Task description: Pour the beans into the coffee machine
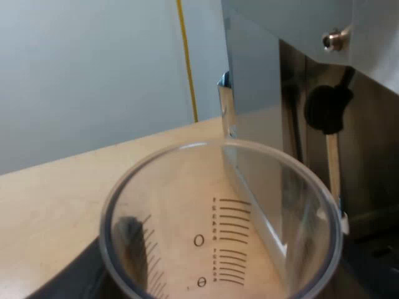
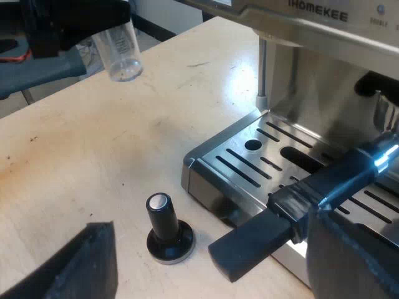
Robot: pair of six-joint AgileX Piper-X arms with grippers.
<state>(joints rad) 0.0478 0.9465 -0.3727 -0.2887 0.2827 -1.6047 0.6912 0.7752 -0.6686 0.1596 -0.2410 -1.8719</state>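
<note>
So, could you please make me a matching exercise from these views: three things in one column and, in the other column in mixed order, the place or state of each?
Things:
1. measuring glass
2. tamper
3. drip tray

Places or states:
A. stands upright on the table, beside the espresso machine
B. slotted metal, at the machine's front
C. held in the left gripper

Pairs: 1-C, 2-A, 3-B

The measuring glass [image 1: 218,218] was clear, glossy and smooth, with black printed marks. The espresso machine [image 2: 299,106] and its slotted drip tray [image 2: 218,156] were bright polished metal. The bench [image 2: 93,143] looked like pale wood, smooth and matt. The tamper [image 2: 167,227] had a shiny black knob.
</note>
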